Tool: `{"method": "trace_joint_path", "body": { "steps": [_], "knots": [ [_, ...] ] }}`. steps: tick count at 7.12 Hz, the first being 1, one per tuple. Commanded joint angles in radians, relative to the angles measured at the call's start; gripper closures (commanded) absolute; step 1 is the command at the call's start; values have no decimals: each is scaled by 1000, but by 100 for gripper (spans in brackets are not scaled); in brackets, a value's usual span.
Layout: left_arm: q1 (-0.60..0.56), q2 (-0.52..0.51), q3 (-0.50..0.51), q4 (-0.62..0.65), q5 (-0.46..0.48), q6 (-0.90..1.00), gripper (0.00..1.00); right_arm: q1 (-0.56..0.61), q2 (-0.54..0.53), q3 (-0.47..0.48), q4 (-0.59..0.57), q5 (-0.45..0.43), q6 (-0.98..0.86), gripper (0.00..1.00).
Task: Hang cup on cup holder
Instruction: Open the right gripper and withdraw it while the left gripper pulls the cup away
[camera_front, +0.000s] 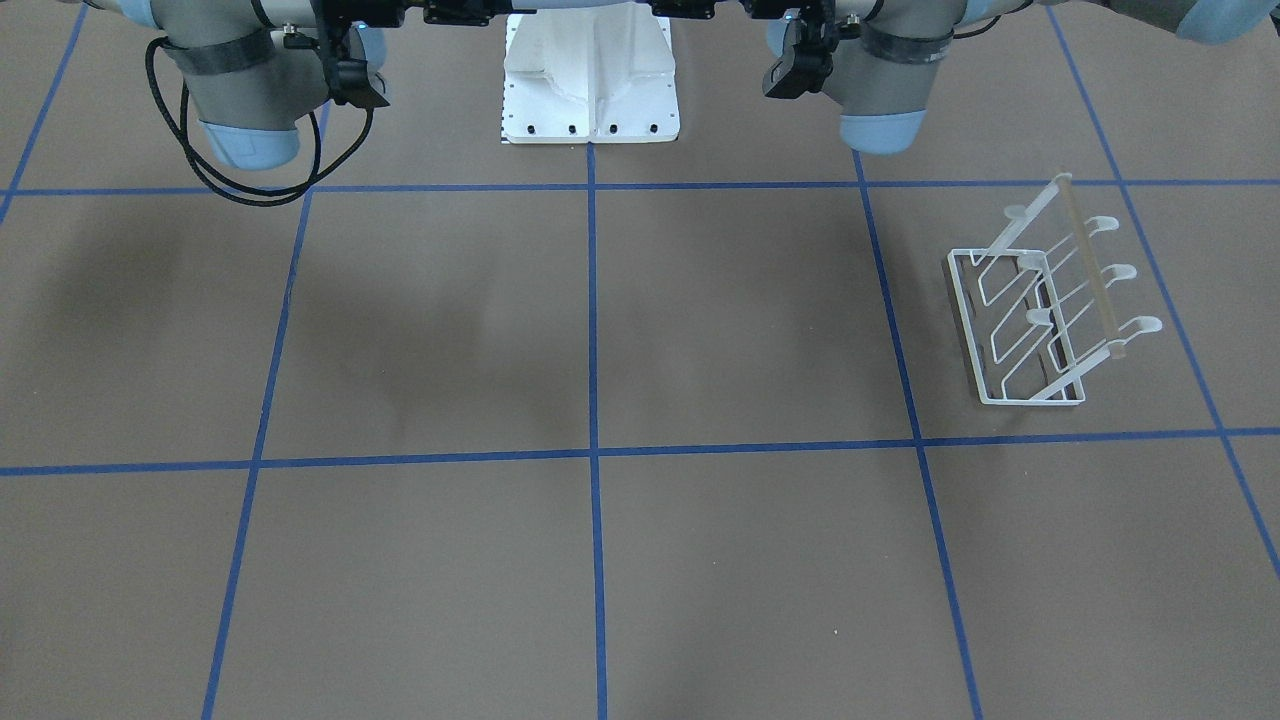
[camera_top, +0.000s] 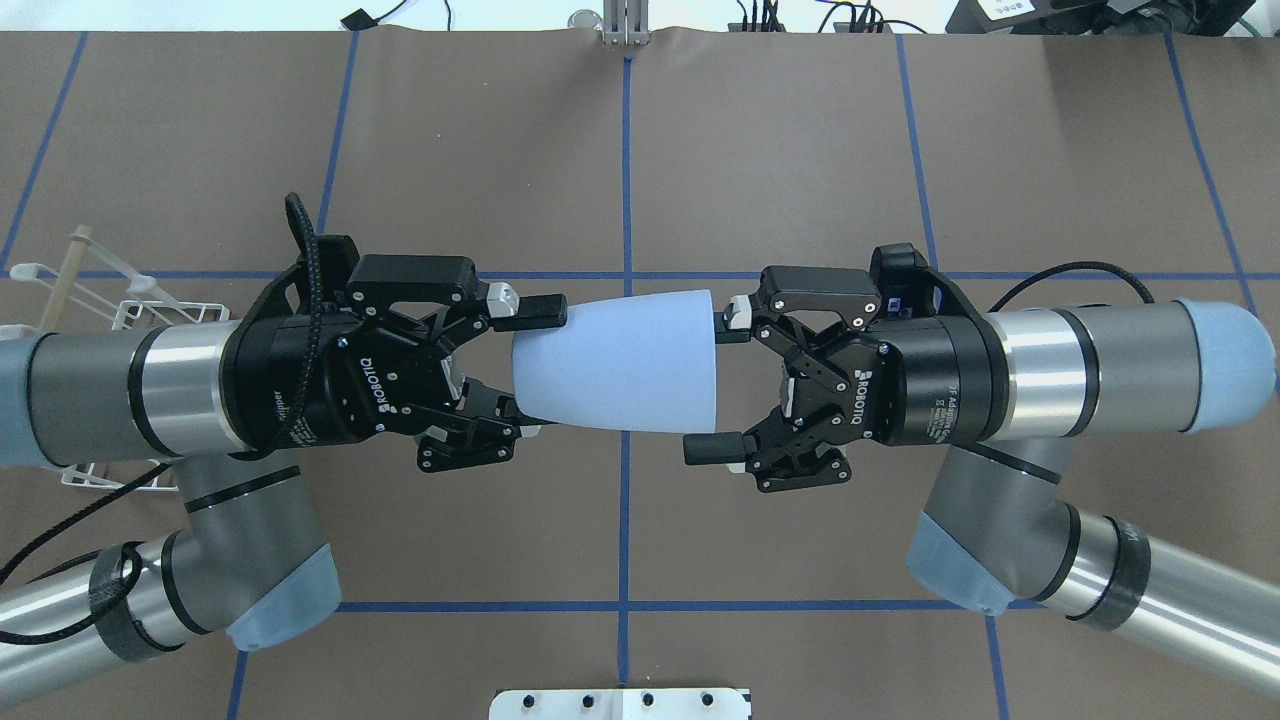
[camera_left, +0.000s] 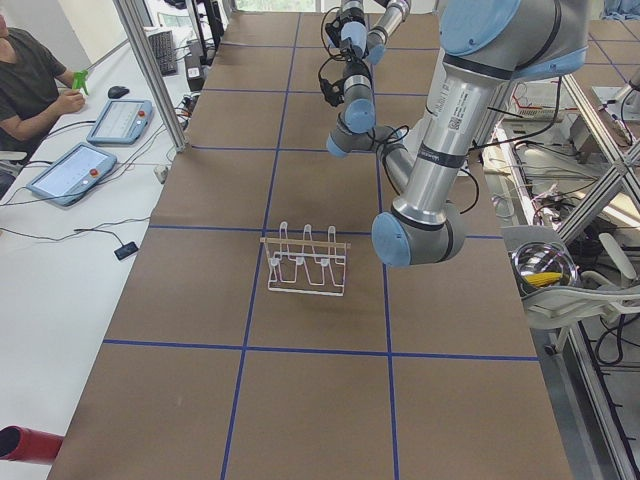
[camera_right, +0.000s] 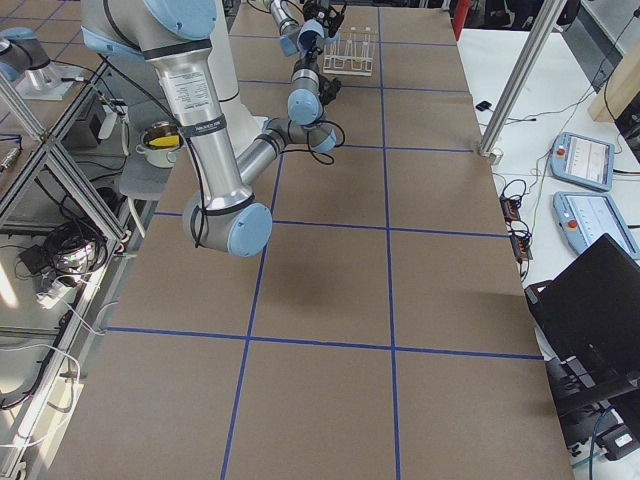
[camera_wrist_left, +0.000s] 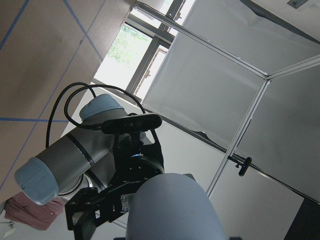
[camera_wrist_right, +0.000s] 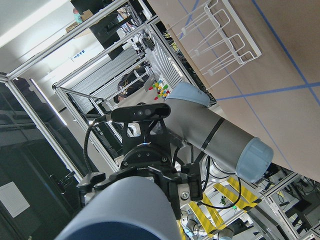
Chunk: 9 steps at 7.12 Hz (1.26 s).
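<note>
Brown paper table (camera_top: 800, 150), blue tape grid. Both arms reach in from near edge and meet over middle line. Cup (camera_top: 620, 360) in air between them, lying on its side, narrow bottom toward left gripper (camera_top: 532, 362), wide mouth toward right gripper (camera_top: 710, 382). Left gripper clenched on cup's narrow end. Right gripper spread wide, fingers flanking rim, not pinching. Rack (camera_front: 1040, 315) upright on table at robot's left, well apart from cup, partly hidden behind left arm in overhead view.
</note>
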Motion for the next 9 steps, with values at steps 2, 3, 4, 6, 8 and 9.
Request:
{"method": "trace_joint_path", "body": {
  "steps": [2,3,4,6,8,9],
  "knots": [
    [-42,44,-8,6,-1,32,100,125,-84,-17,-13,8,-110,0],
    [-77,71,-8,9,-4,35,100,157,-145,-32,-11,9,-235,0],
    [-146,97,-6,15,-13,35,100,188,-188,-58,-10,15,-352,0],
    [-278,105,4,104,-130,125,100,293,-231,-118,-14,67,-458,0],
    [-372,186,6,216,-217,339,100,435,-241,-226,-23,153,-550,0],
    [-410,255,-5,283,-259,479,100,491,-257,-275,-57,204,-685,0]
  ]
}}
